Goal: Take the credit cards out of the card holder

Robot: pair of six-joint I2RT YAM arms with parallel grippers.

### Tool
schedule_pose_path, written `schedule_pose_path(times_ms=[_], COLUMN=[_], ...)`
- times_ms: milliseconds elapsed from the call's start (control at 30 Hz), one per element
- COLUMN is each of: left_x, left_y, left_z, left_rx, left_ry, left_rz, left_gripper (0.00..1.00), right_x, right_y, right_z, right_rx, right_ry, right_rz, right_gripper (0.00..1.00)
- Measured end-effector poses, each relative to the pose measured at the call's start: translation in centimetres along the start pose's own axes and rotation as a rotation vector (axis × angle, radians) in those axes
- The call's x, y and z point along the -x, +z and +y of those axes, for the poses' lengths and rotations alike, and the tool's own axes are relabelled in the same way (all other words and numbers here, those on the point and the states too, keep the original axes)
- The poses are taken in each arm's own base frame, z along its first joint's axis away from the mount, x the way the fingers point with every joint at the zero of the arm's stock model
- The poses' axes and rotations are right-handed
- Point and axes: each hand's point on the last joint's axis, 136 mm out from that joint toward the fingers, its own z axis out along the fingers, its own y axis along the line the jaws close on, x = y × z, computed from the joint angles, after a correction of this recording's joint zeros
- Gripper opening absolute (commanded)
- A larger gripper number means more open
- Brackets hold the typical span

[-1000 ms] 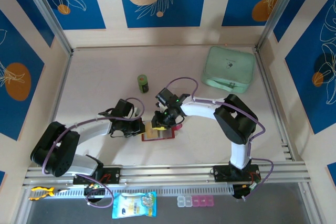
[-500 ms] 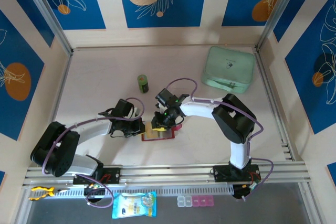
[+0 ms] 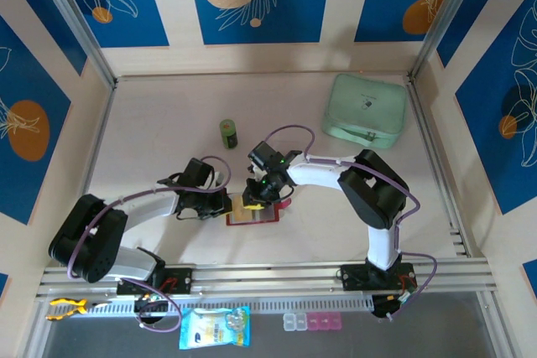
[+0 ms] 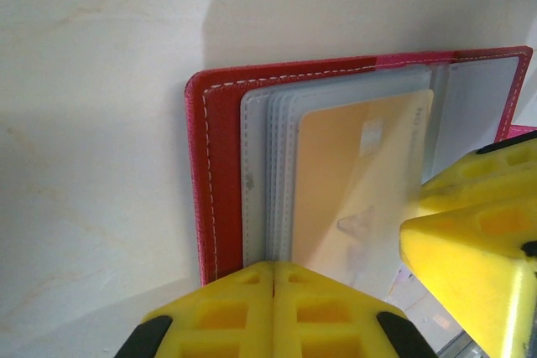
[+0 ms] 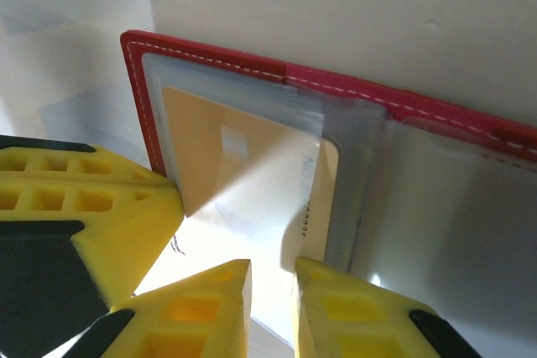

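The card holder (image 3: 253,215) lies open on the table between both arms, a red wallet (image 4: 220,173) with greyish clear sleeves (image 4: 262,165). A tan credit card (image 4: 352,173) sits in the top sleeve, its right edge (image 5: 329,182) poking past the sleeve. My left gripper (image 4: 274,278) is shut, its tips resting on the near edge of the sleeves. My right gripper (image 5: 273,287) hovers over the glossy card face, jaws a narrow gap apart with nothing seen between them. In the right wrist view, the left gripper's finger (image 5: 92,207) sits at the wallet's left edge.
A small green bottle (image 3: 228,132) stands behind the arms and a mint-green zip pouch (image 3: 366,107) lies at the back right. A blue packet (image 3: 215,327), a pill box (image 3: 312,321) and a yellow tool (image 3: 65,308) lie along the front rail.
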Motion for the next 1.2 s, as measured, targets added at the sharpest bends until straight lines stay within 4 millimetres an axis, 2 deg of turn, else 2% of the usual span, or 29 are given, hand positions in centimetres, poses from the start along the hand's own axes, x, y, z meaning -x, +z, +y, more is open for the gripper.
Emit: schedule_pose_path(times_ms=[233,1200], left_x=[0.0,-0.2], left_y=[0.0,-0.1], left_z=[0.0,0.1], left_rx=[-0.002,0.003], left_ry=[-0.003,-0.008], left_rz=[0.003,0.012], left_gripper=[0.02,0.02], right_x=[-0.1,0.1], right_y=[0.3,-0.5], right_z=[0.2,-0.8], right_rx=[0.014,-0.06], right_ry=[0.0,-0.011], right_rz=[0.015,-0.006], right_gripper=[0.23,0.24])
